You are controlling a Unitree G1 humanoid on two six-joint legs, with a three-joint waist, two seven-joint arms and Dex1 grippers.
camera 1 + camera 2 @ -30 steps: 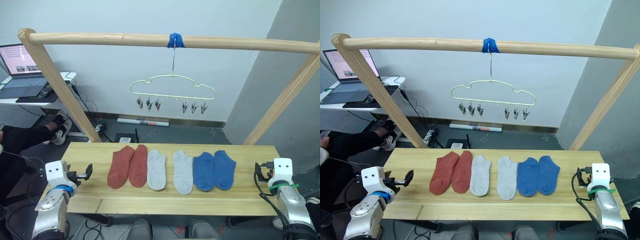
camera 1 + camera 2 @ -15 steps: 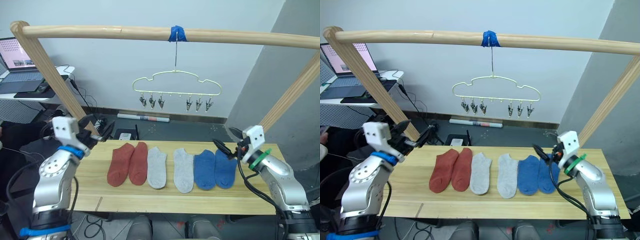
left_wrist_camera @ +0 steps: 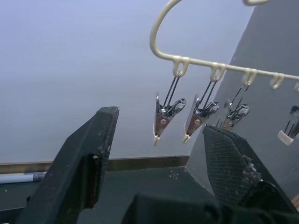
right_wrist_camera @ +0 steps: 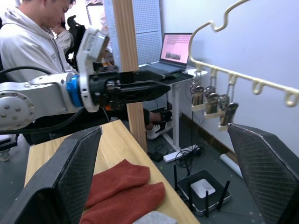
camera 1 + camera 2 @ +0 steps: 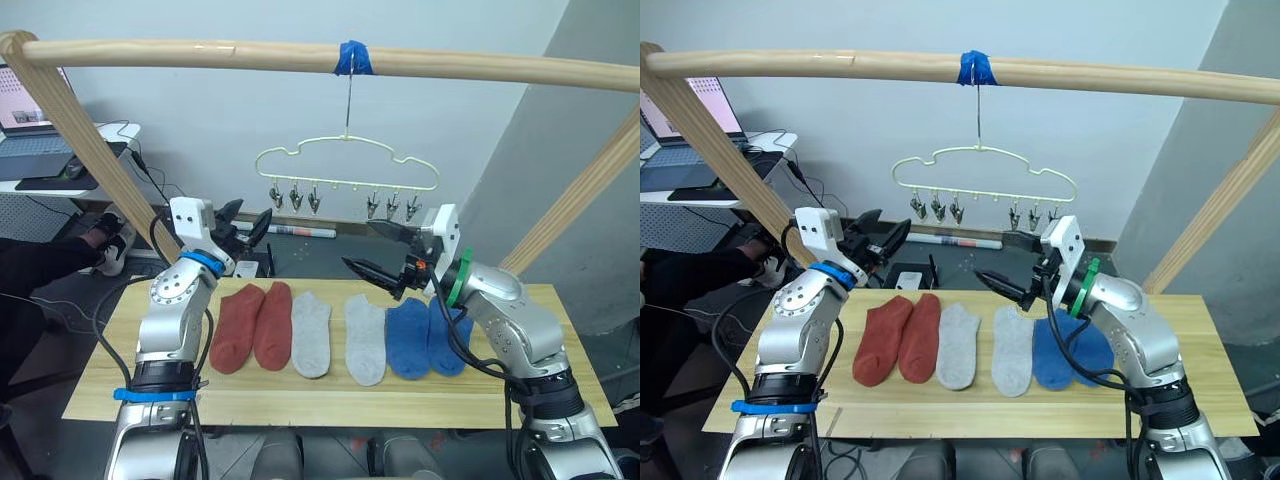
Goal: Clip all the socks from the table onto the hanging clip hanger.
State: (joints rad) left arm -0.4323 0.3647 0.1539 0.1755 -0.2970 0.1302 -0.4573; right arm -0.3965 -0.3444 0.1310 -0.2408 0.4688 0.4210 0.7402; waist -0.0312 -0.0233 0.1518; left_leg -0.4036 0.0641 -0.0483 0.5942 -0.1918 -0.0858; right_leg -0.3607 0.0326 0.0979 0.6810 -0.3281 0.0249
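Yellow-green clip hanger [image 5: 346,172] between raised open grippers.

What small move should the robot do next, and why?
Probably move the left tool on to the left end of the clip hanger and grip it. All six socks lie flat on the table, every clip on the clip hanger hangs empty, and both tools, the right tool too, are open in the air holding nothing.
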